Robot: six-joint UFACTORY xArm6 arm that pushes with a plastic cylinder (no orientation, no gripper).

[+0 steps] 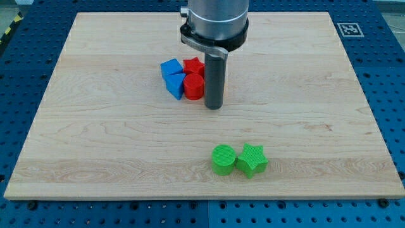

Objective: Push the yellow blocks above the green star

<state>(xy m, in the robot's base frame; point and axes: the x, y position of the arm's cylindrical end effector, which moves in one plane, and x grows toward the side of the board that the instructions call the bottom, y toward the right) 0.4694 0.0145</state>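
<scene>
The green star [252,159] lies near the board's bottom edge, right of centre, touching a green cylinder [223,159] on its left. My tip [214,107] rests on the board above them, just right of a red cylinder [194,87]. No yellow block shows. The rod and the arm's head hide whatever lies directly behind them.
A cluster sits left of the rod: a red block [193,66] above the red cylinder, a blue cube [170,68], and a second blue block [176,85] below it. The wooden board [95,139] lies on a blue perforated table.
</scene>
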